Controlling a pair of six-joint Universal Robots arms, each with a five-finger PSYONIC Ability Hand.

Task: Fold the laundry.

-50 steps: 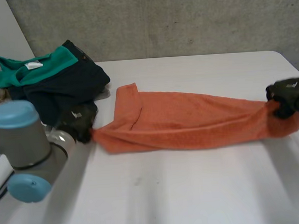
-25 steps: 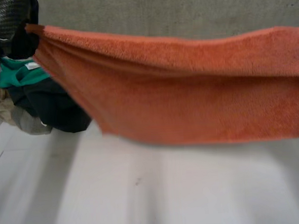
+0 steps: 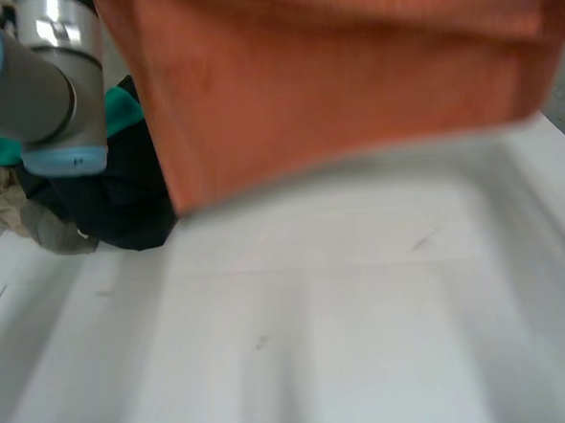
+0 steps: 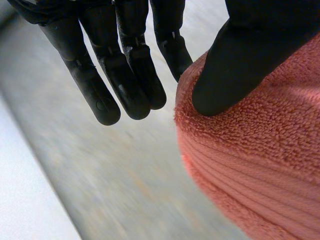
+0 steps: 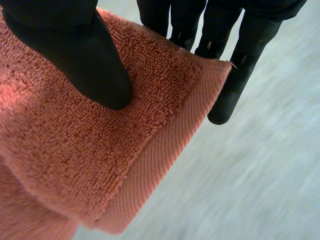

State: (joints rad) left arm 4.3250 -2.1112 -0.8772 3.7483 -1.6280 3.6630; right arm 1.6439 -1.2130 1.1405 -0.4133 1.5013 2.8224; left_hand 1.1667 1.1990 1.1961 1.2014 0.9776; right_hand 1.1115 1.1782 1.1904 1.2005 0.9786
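An orange towel (image 3: 351, 73) hangs spread in the air above the white table (image 3: 346, 313), held up between both hands. In the left wrist view my left hand (image 4: 240, 65) pinches one end of the towel (image 4: 260, 165), with the thumb pressed on the pile and one finger behind it while the other fingers (image 4: 130, 75) hang straight beside the cloth. In the right wrist view my right hand (image 5: 75, 50) pinches a corner of the towel (image 5: 75, 165) the same way, thumb on top and fingers (image 5: 235, 70) behind the hem. My left arm (image 3: 35, 83) rises at the left.
A pile of clothes (image 3: 119, 197), dark with a green garment, lies at the table's far left, beside a beige cloth (image 3: 4, 200). The towel's lower edge hangs above the table's far half.
The towel lay stretched on the table a second ago. Both hands have lifted it high, and it now hangs close in front of the head camera.
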